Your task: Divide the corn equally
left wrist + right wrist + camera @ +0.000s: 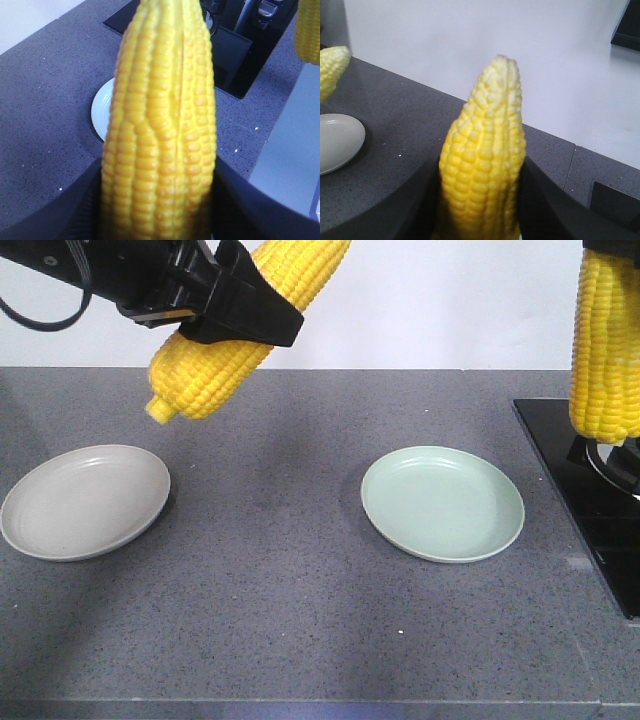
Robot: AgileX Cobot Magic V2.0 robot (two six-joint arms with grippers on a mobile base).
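Note:
Two corn cobs are held in the air, one by each gripper. My left gripper [240, 312] is shut on one corn cob [215, 368], which tilts with its stem end down-left, above the gap between the two plates and nearer the grey plate [85, 502]. In the left wrist view this cob [160, 125] fills the space between the black fingers [75, 212]. My right gripper [482, 210] is shut on the other corn cob [485, 160], which hangs upright at the far right [605, 350] over the black surface. The green plate [442, 504] has nothing on it, nor does the grey one.
A glossy black cooktop [580, 490] with a metal ring on it fills the right side of the dark grey speckled counter [300, 620]. A white wall runs behind. The counter's front edge lies near the bottom of the front view.

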